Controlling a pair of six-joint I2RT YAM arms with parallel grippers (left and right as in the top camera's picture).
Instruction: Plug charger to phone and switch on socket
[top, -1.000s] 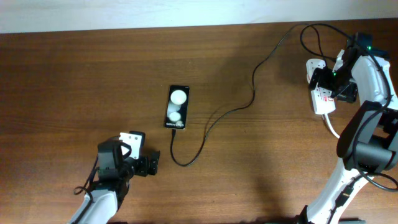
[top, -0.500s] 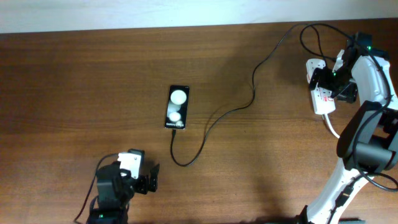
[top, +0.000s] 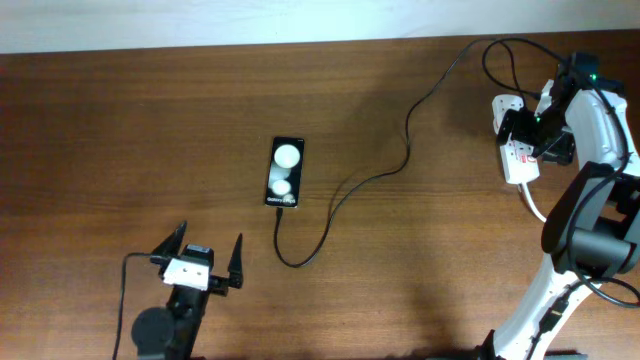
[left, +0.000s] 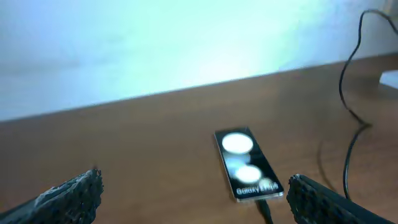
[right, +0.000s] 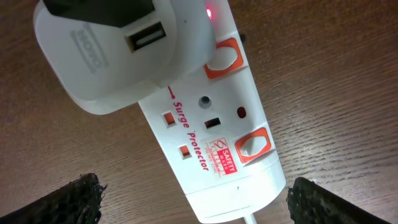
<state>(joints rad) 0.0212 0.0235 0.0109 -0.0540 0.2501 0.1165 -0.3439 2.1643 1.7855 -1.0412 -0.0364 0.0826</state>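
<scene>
- Left gripper (top: 210, 234) is sitting near-left with its jaws spread wide, holding nothing and well apart from everything.
- Phone (top: 284, 172) is lying flat centre-left, screen up, showing faint text.
- Charger (top: 408, 135) is running from the phone's near edge, looping nearer, then snaking far-right towards the socket (top: 515, 160).
- Right gripper (top: 528, 138) is hovering over the socket, fingers spread, pinching nothing.
- Risk: a finger pressing the switch (right: 222, 57) off-centre could skid the strip or tug the cable, but the slack looks long enough not to be pulling the tip out of the phone.
- Risk: the wrong rocker could get pressed, since two are sitting in line.
- Right wrist is showing a red lamp (right: 208, 11) glowing by the adapter (right: 106, 56), so I'm guessing power is already on. Overhead is too small to show this.
- Left wrist is showing the cable meeting the phone's edge, but it's blurred, so I can't confirm the tip is seated.
</scene>
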